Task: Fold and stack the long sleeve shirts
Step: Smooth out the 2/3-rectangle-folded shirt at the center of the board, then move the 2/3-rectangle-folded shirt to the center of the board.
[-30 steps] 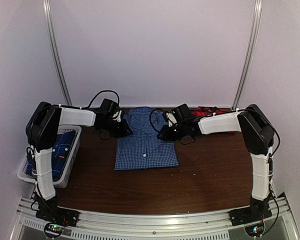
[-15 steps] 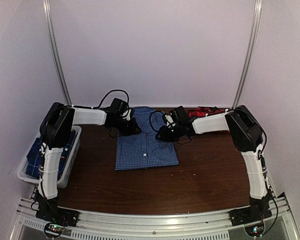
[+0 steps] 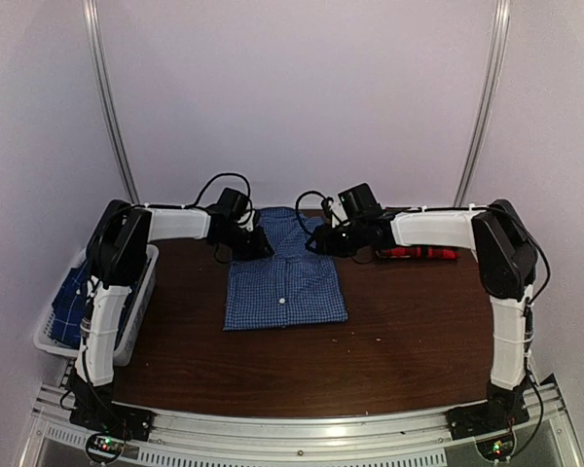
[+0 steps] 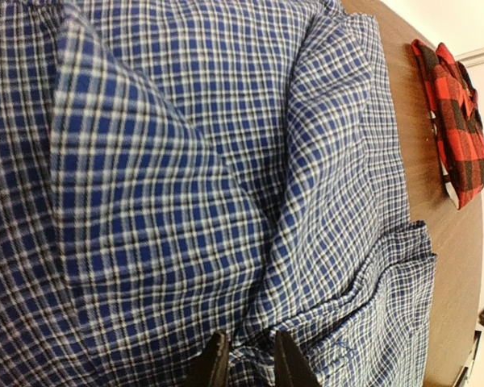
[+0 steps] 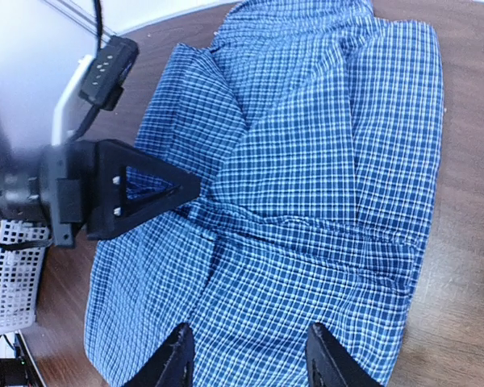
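Note:
The blue-and-white gingham shirt lies folded at the table's middle, collar to the back. My left gripper is over the shirt's back middle, just left of centre. In the left wrist view its gripper is slightly open over the gingham cloth. My right gripper hovers over the shirt's back right part. In the right wrist view it is open wide above the shirt, holding nothing. The red-and-black plaid shirt lies at the back right. The darker blue plaid shirt is in the basket.
A white basket stands at the table's left edge beside the left arm. The left gripper's black body shows in the right wrist view over the shirt's left side. The red shirt also shows in the left wrist view. Brown table lies in front.
The right gripper has lifted off the shirt's right edge and swung toward the back, its arm still covering most of the red shirt. The left gripper has shifted right further in over the shirt's back middle.

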Controlling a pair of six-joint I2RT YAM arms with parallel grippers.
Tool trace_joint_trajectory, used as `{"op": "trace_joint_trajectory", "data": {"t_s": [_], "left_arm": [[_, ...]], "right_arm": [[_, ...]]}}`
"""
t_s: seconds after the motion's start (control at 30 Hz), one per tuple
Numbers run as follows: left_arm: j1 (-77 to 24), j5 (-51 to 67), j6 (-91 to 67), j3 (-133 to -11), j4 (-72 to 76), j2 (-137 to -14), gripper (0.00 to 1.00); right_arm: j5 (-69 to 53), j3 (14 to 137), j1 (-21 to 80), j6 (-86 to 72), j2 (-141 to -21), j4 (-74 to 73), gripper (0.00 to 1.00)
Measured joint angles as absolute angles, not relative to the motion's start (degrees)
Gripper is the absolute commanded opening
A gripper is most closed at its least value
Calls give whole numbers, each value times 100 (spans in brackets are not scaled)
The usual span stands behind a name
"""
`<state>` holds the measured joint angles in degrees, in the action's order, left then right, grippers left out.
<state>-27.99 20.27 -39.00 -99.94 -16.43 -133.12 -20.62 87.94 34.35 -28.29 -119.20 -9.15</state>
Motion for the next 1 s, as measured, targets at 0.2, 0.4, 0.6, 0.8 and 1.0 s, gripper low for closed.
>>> {"op": "trace_joint_trajectory", "data": {"t_s": [0.2, 0.4, 0.6, 0.8, 1.0], "left_arm": [[-2768, 1822, -3734, -10300, -1885, -13200, 26], [-2768, 1710, -3669, -9994, -1981, -12379, 27], [-2768, 1758, -3708, -8534, -1649, -10947, 28], [-2768, 1951, -3870, -6818, -1354, -9963, 28], [-2770, 2241, -4154, -5531, -1059, -9336, 27]], "right_arm": [[-2062, 8243, 3439, -2832, -11295, -753, 34], [-2069, 7518, 3437, -2838, -11080, -735, 31], [-2128, 6709, 3481, -2884, -10602, -631, 32], [-2228, 5830, 3636, -3017, -10049, -357, 32], [-2290, 5240, 3848, -3173, -9979, -220, 32]]}}
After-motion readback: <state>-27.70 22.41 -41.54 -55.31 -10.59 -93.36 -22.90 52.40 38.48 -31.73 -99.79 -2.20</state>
